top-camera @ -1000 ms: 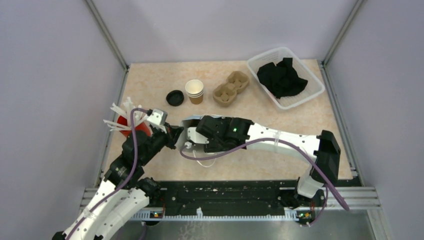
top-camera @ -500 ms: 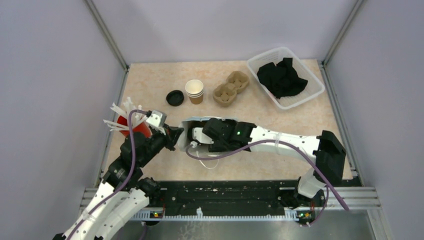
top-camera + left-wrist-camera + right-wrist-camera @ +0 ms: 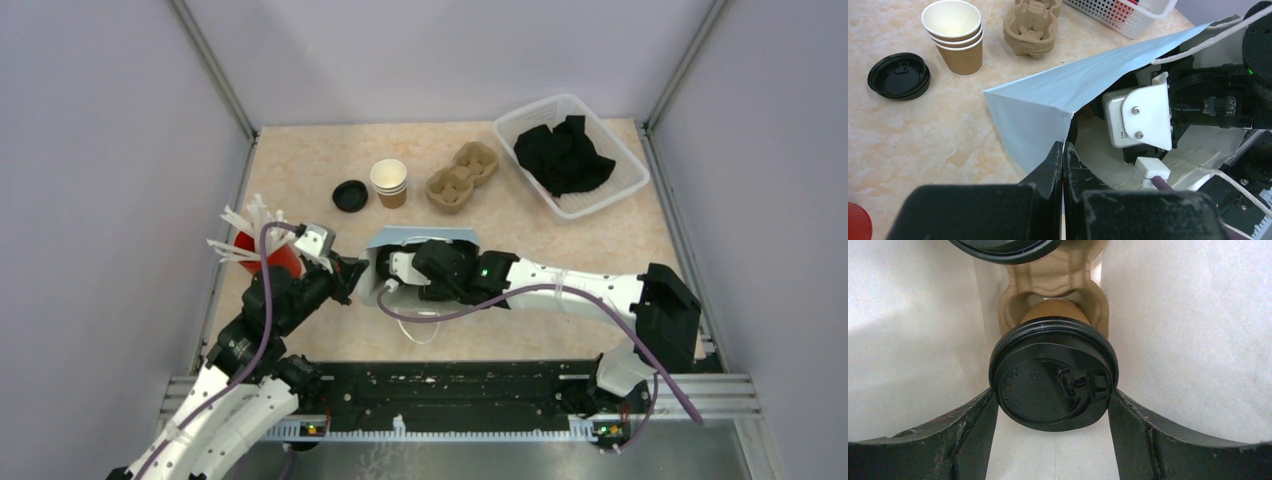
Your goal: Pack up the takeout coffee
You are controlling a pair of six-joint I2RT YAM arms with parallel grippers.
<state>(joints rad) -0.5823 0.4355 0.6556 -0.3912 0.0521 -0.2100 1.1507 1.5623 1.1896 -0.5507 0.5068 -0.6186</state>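
Right gripper (image 3: 1053, 396) pinches the cup (image 3: 1054, 372) by its lid, axis straight ahead into the bag (image 3: 1038, 110); left gripper (image 3: 1063, 150) pinches the bag rim.

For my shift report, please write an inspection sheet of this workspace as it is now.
Surface: beige marbled table.
Job's things: lidded cup in a cardboard carrier inside the white paper bag; second lid behind it, cut off.
Clutter: stacked open cups, loose lids, spare carriers, basket of black items, red cup of white sticks.
Pincers: left pincer shut on the bag's rim; right pincer closed on the lidded cup.
Cables: purple cable along each arm.
Surroundings: grey walls, metal frame posts.
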